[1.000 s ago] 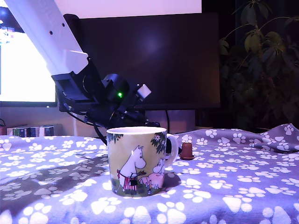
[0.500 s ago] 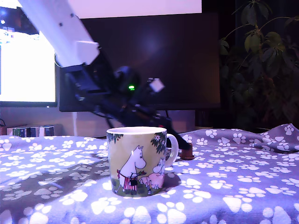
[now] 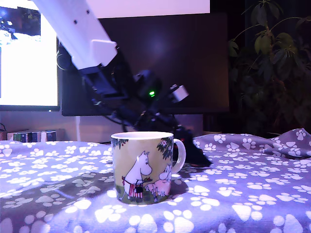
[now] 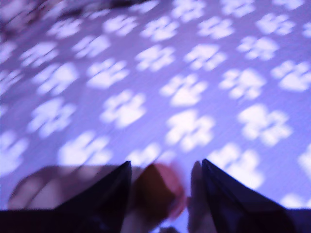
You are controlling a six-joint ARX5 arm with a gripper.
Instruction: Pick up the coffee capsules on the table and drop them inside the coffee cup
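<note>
Reddish-brown capsule point(image 4: 155, 191) sits between the spread fingers of the tool point(image 4: 165, 189), not clearly pinched; we see the tool point(image 3: 197, 155) low on the desk point(image 3: 252, 194), just behind the yellow-green cup point(image 3: 142, 167).

text: none legible | coffee cup point(image 3: 142, 167) — cartoon figures only (no lettering) | screens — too blurred

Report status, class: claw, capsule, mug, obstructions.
Claw open, straddling reddish-brown capsule on paw-print cloth. Yellow-green mug upright, nearer the exterior camera. Nothing seen blocking.
</note>
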